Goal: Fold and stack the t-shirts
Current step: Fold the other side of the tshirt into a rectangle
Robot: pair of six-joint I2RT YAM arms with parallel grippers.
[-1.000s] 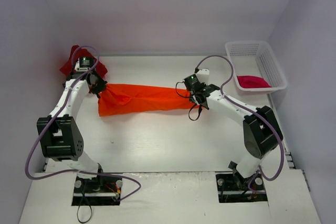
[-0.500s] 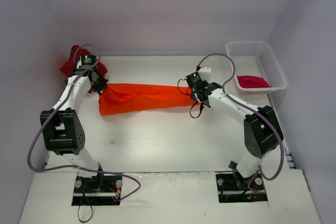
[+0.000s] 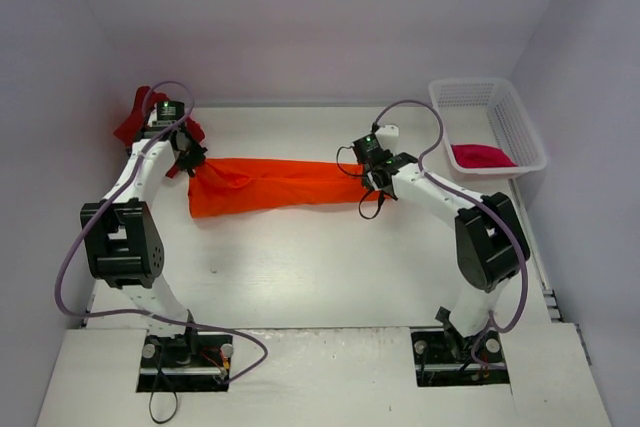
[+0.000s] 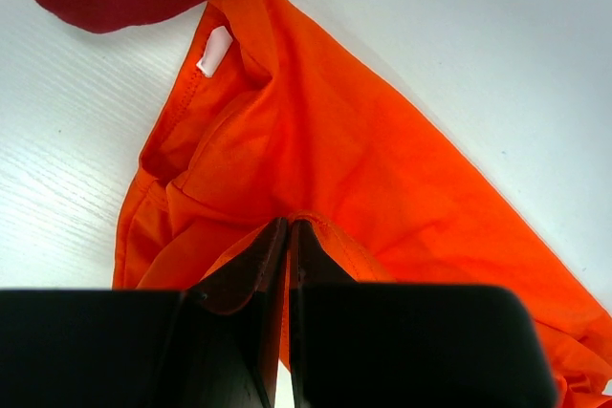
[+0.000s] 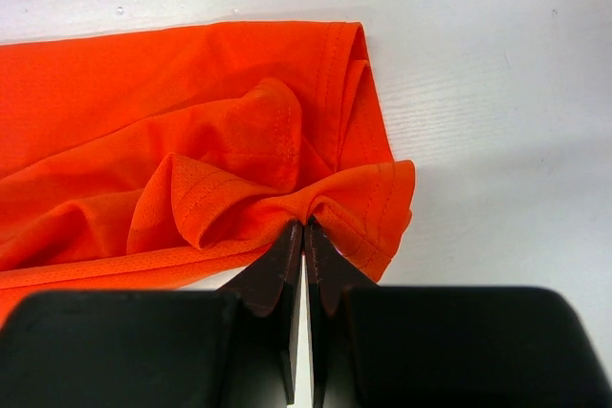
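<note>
1. Across the middle of the tabletop (image 3: pixel 300 267) the orange t-shirt (image 3: pixel 270 185) lies pulled into a long rumpled band. It isn't flat and shows no neat fold.
2. At its left end the left gripper (image 3: pixel 190 165) is closed, with cloth pinched between the jaws. A white label (image 4: pixel 215 50) shows on the collar close by.
3. At its right end the right gripper (image 3: pixel 366 179) is closed on a bunched bit of hem.
4. Far left corner, behind the left arm: the dark red t-shirt (image 3: pixel 135 125) sits in a heap, unfolded, its edge just beside the orange collar.
5. Far right: the pink t-shirt (image 3: pixel 482 155) is crumpled inside the white basket (image 3: pixel 470 95), well apart from both arms.
6. Progress is early, with nothing folded and no stack. This looks like stretching the orange one out before its first fold. Left to do: fold it, fetch and fold the other two, then stack all three.
</note>
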